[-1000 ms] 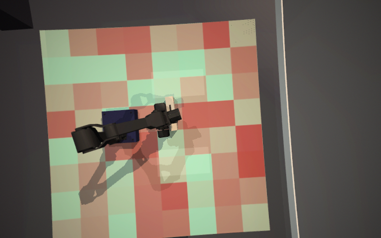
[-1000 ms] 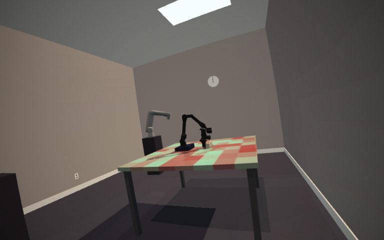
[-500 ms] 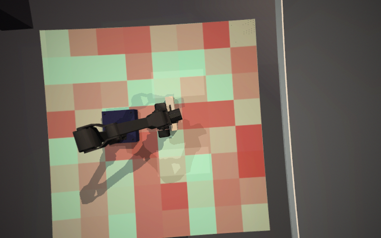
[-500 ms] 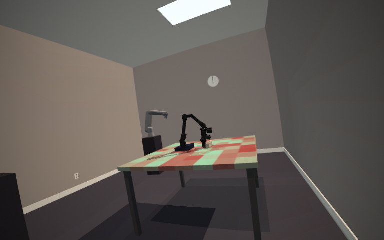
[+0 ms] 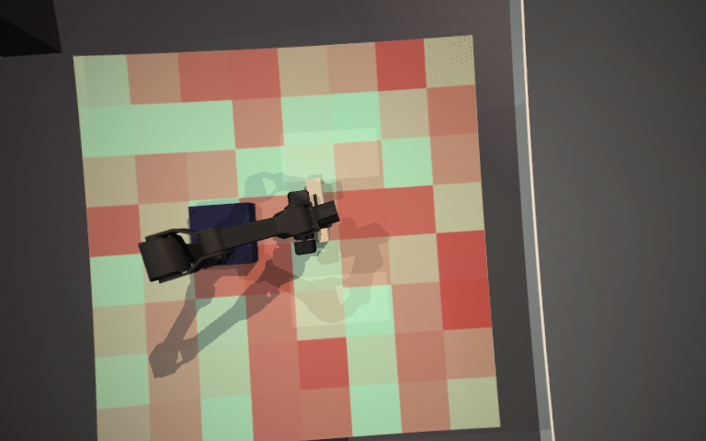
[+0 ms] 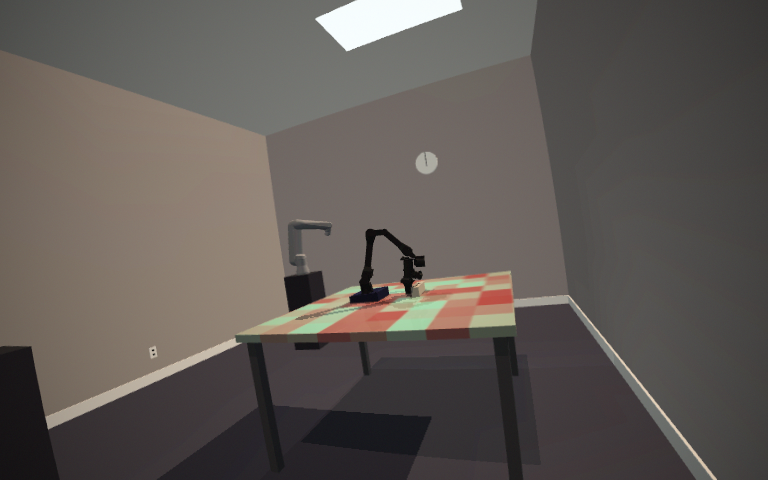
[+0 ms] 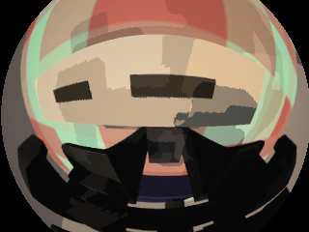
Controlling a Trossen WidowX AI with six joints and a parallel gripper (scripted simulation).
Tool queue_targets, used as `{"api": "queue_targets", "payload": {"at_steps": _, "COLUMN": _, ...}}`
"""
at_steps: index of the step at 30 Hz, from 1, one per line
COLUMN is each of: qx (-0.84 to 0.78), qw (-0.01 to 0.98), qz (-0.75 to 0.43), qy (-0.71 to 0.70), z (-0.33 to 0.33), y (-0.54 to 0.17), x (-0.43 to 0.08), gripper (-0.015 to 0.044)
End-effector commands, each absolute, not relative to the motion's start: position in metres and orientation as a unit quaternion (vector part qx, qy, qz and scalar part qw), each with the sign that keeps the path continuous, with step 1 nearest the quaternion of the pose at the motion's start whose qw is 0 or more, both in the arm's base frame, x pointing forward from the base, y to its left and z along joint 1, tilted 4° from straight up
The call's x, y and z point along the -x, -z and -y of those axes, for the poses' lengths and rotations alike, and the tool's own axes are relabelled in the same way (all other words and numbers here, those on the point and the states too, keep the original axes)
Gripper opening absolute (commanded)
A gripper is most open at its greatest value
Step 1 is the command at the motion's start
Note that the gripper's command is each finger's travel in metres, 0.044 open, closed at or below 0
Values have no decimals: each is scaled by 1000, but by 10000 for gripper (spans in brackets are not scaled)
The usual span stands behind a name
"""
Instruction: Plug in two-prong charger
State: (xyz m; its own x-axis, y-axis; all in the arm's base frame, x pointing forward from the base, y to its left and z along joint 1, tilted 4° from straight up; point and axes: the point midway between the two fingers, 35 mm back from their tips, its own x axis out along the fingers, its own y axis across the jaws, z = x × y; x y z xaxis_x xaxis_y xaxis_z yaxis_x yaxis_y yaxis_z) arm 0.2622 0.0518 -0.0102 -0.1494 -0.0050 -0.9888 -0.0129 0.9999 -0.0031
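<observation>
The checked table (image 6: 453, 322), red, green and tan, stood in a dim grey room with a clock on the far wall, and my arm reached out from its dark blue base (image 5: 221, 218) across the middle of the top. My gripper (image 5: 312, 220) pointed straight down over the cream power strip (image 5: 315, 186), which lay with its long axis across my reach, one end showing past my wrist in the top view. My fingers were closed narrow on the charger (image 7: 164, 145), a dark block between them; its prongs I could not see, hidden under the body. In the wrist view the strip ran as a pale band just ahead of and below the charger, with two dark slots showing on its face, one at the left (image 7: 73, 93) and a wider one near the middle (image 7: 173, 85). I judged the charger sat close above the strip, near that middle slot, but I could not tell whether it lined up with the right outlet. The push would need to go straight down, both prongs level.
</observation>
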Motion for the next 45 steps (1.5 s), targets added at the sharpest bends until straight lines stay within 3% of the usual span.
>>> {"api": "queue_targets", "payload": {"at_steps": 1, "qx": 6, "qw": 666, "qz": -746, "qy": -3, "z": -51, "y": 10, "x": -275, "gripper": 0}}
{"api": "queue_targets", "payload": {"at_steps": 27, "qx": 7, "qw": 651, "qz": -759, "qy": -3, "z": -52, "y": 11, "x": -266, "gripper": 0}}
{"api": "queue_targets", "payload": {"at_steps": 43, "qx": 7, "qw": 651, "qz": -759, "qy": -3, "z": -52, "y": 11, "x": -266, "gripper": 420}}
{"api": "queue_targets", "payload": {"at_steps": 45, "qx": 7, "qw": 651, "qz": -759, "qy": -3, "z": -52, "y": 10, "x": -265, "gripper": 440}}
